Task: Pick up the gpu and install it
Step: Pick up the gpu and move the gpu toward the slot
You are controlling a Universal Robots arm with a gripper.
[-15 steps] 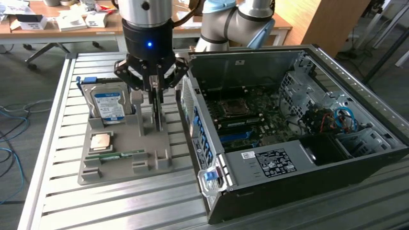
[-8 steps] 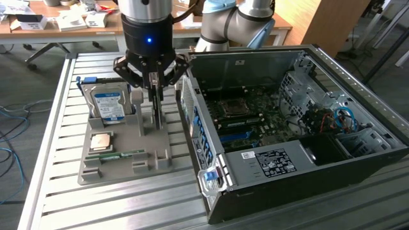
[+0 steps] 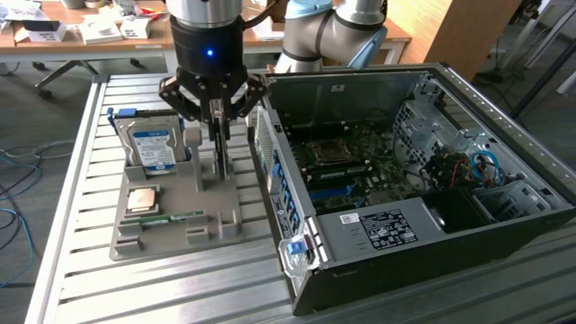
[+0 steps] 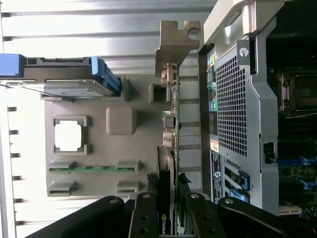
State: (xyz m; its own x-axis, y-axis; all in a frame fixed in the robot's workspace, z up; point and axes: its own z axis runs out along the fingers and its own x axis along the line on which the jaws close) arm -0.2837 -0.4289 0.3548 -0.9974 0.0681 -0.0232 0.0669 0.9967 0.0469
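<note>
Pinching the upright gpu point(image 3: 221, 158), the gripper point(image 3: 217, 120) needs a straight lift off the tray point(image 3: 171, 226); case point(image 3: 290, 192) at three o'clock.

The gripper point(image 4: 168, 218) appears to pinch the gpu point(image 4: 171, 124), which stands on edge in the grey holder tray point(image 4: 143, 148) (silvery bracket at the far end), between the computer case point(image 4: 233, 99) and the tray's processor point(image 4: 68, 136) and memory stick point(image 4: 91, 168).

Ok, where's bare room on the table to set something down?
Free: the table in front of the grey tray and on the exterior view's left of it. Crowded: between tray and computer case, around the gpu.
</note>
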